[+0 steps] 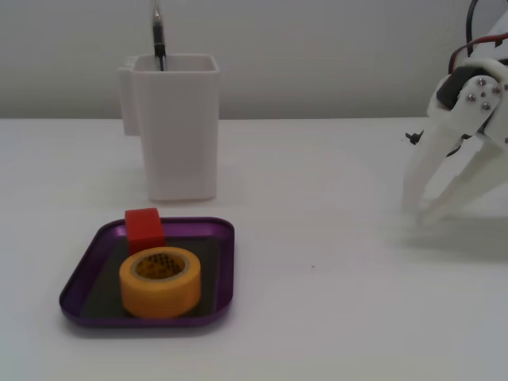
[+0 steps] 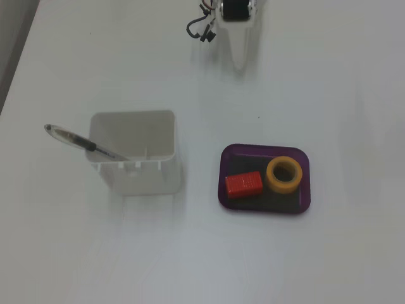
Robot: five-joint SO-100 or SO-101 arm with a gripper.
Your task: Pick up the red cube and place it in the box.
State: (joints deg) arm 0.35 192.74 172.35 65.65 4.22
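The red cube (image 1: 144, 228) lies inside the box (image 1: 91, 260), a shallow purple tray, at its far side in a fixed view. In the other fixed view the cube (image 2: 244, 184) is in the left half of the box (image 2: 264, 148). A yellow tape roll (image 1: 160, 282) sits in the tray touching or just beside the cube. My white gripper (image 1: 419, 213) is far to the right, tips down near the table, holding nothing. Its two fingers meet at the tips. It enters from the top edge in the other fixed view (image 2: 239, 62).
A tall white container (image 1: 176, 127) with a pen (image 2: 82, 144) in it stands behind the tray. The yellow tape roll (image 2: 283, 174) sits at the tray's front middle. Cables (image 2: 201, 28) hang beside the arm. Bare white table lies between tray and gripper.
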